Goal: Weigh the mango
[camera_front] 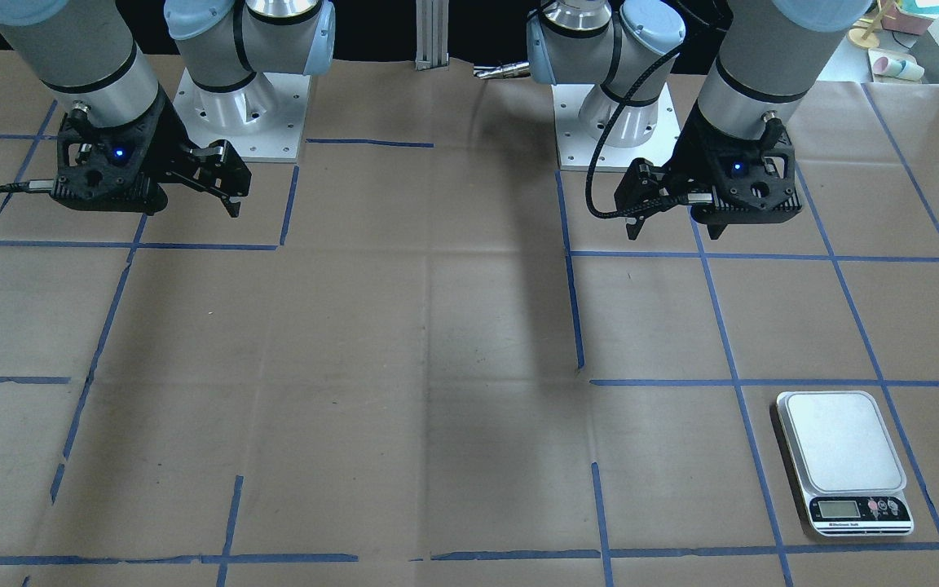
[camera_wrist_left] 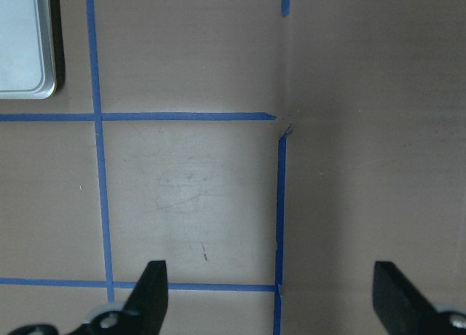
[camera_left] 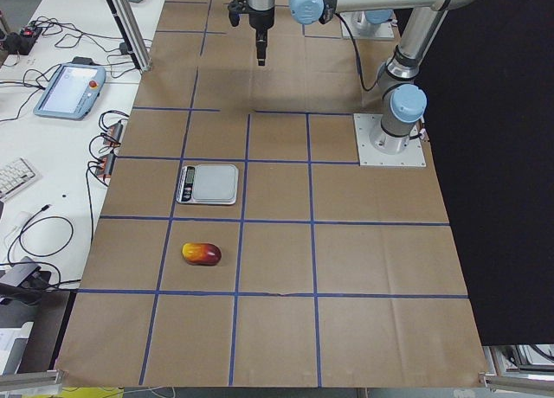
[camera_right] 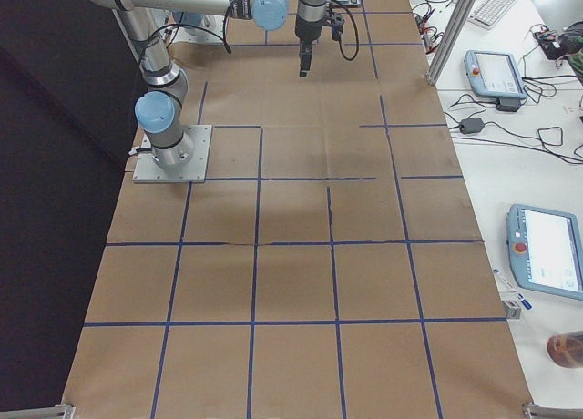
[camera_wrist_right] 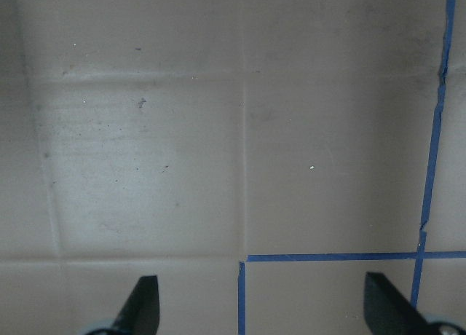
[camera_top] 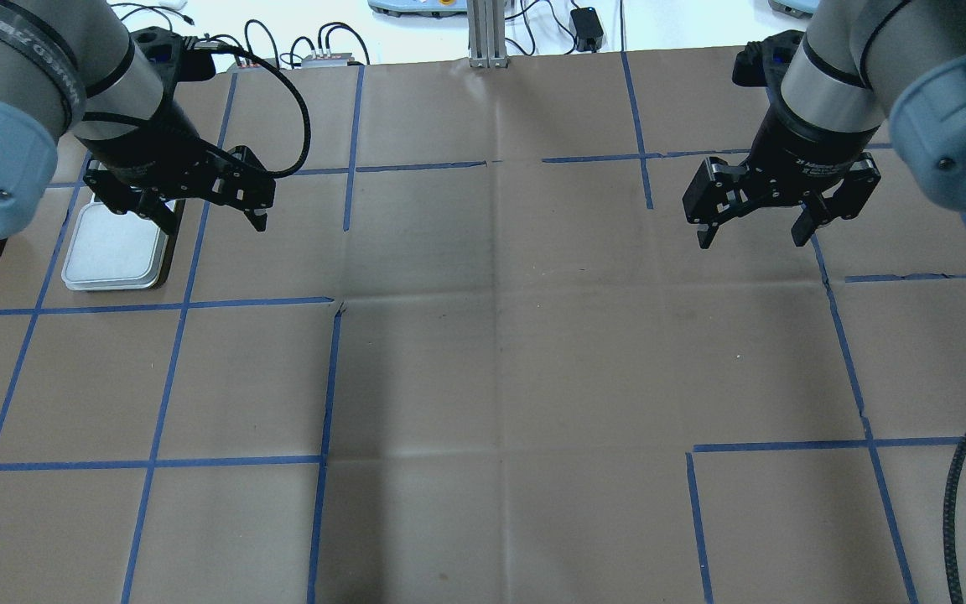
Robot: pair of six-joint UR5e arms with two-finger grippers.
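The oval, glossy mango (camera_left: 202,253), dark red at one end and shading through orange to a yellow tip, lies on its side on the table, at the robot's left end. In the left-side view its yellow end points away from the robot. It sits alone in one taped square, near the flat silver kitchen scale with a small display and buttons (camera_left: 208,182) in the next square, but does not touch it. The scale's platform holds nothing. Both rest on the brown paper table cover marked with a blue tape grid (camera_left: 277,329). The left gripper (camera_top: 215,220) hovers above the table beside the scale, its fingers spread wide and holding nothing. The right gripper (camera_top: 751,239) hangs well apart on the far side, fingers likewise spread and bare.
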